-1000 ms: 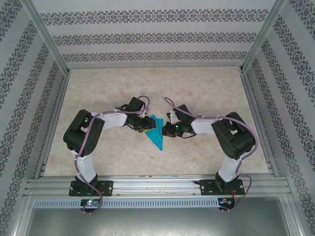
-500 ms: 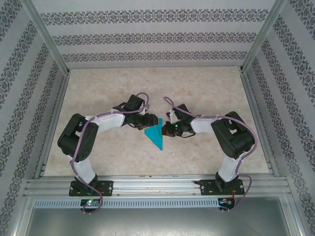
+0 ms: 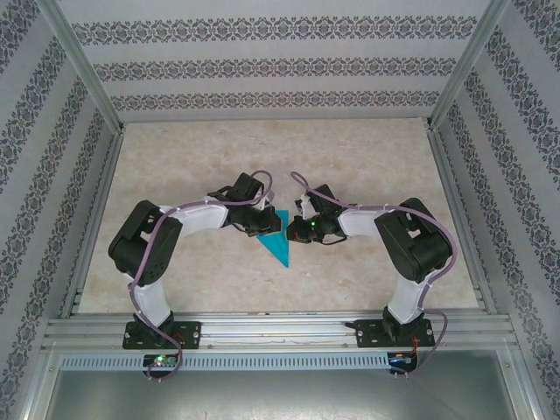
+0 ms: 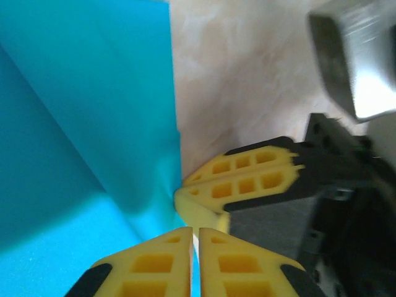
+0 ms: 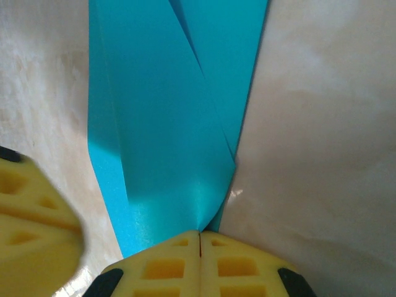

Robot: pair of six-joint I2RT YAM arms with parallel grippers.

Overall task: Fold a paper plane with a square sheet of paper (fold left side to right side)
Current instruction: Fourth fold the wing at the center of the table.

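Top external: left fingers [image 3: 263, 224], slightly apart, meet the sheet of paper [image 3: 278, 247] at its 10 o'clock edge; whether they grip it is unclear. Its point aims at 5 o'clock. At its 2 o'clock corner, right fingers [image 3: 295, 229] pinch it. Bare bench [image 3: 367, 157] spreads toward 12 o'clock.

Each arm was built of glossy white tube links [image 3: 152, 297] joined by bulky black motor housings [image 3: 140, 241], rising from flat black bolted base plates [image 3: 162, 332]. Thin lilac cables [image 3: 259, 174] ran along the links. A small green light [image 3: 313, 231] glowed at the right wrist. The left gripper [image 4: 195, 232] and right gripper [image 5: 200, 234] had yellow fingers [image 4: 154, 266] with moulded rectangular pockets and black backing.
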